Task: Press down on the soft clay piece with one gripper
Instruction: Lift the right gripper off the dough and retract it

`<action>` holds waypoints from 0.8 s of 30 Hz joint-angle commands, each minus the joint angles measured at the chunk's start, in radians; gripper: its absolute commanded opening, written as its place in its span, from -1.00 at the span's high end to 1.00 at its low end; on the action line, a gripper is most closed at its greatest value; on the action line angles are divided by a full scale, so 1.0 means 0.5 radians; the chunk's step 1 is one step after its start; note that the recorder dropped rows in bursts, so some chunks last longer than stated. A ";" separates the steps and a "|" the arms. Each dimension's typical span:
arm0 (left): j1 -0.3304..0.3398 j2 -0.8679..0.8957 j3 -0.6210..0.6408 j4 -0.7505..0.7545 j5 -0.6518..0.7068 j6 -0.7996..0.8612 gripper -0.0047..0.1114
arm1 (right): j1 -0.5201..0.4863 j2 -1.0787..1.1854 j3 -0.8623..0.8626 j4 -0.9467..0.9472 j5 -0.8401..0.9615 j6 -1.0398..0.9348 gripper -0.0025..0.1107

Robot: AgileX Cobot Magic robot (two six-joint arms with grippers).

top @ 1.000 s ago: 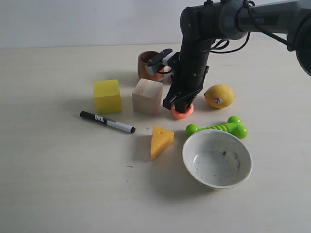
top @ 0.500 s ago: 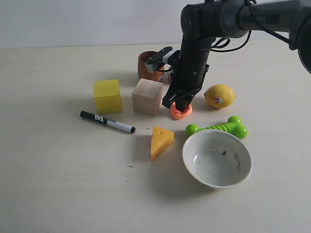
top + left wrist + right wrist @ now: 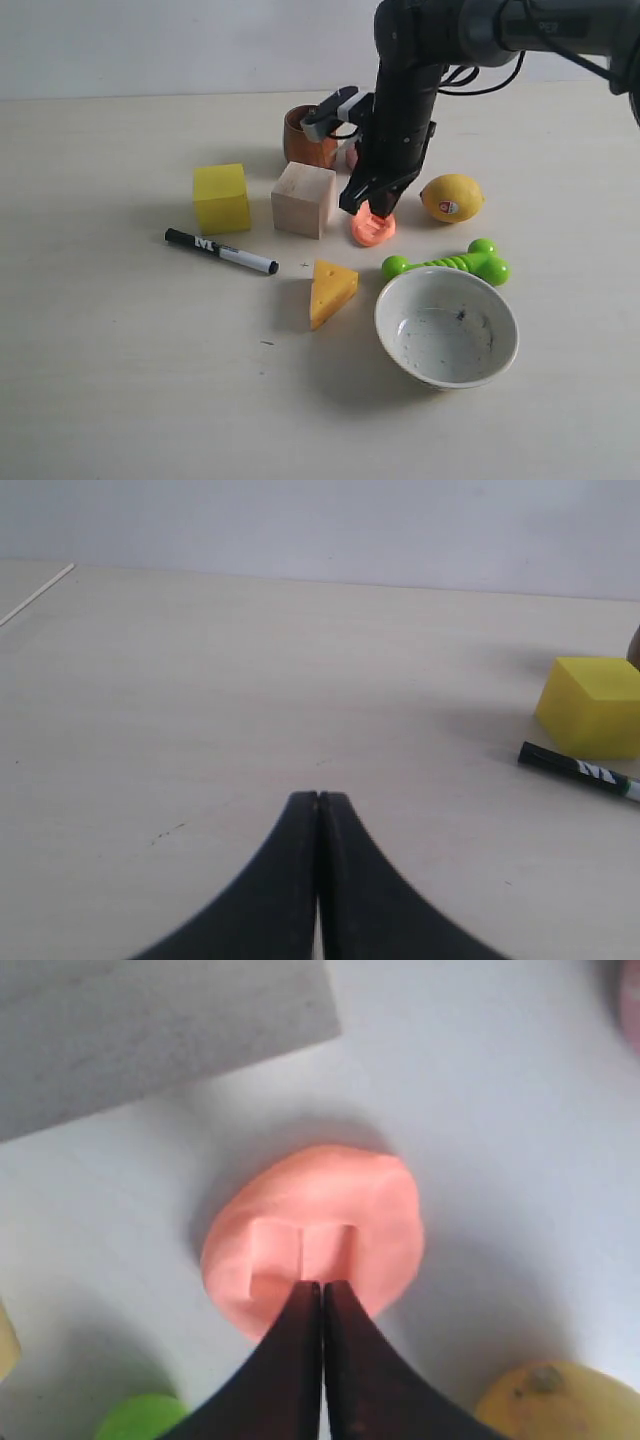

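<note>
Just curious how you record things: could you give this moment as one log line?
right tool: shut, tips at clay piece | clay piece: rectangular dent in top | left tool: shut, over table

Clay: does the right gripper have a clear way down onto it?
Likely yes. The right gripper, shut, sits right over the clay, at its dent. The block and lemon flank the clay but stand apart from it, and nothing lies between gripper and clay.
</note>
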 commanded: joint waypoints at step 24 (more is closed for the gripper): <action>-0.009 -0.011 -0.005 -0.011 -0.017 0.003 0.92 | 0.002 -1.790 1.676 0.242 -1.469 0.967 0.96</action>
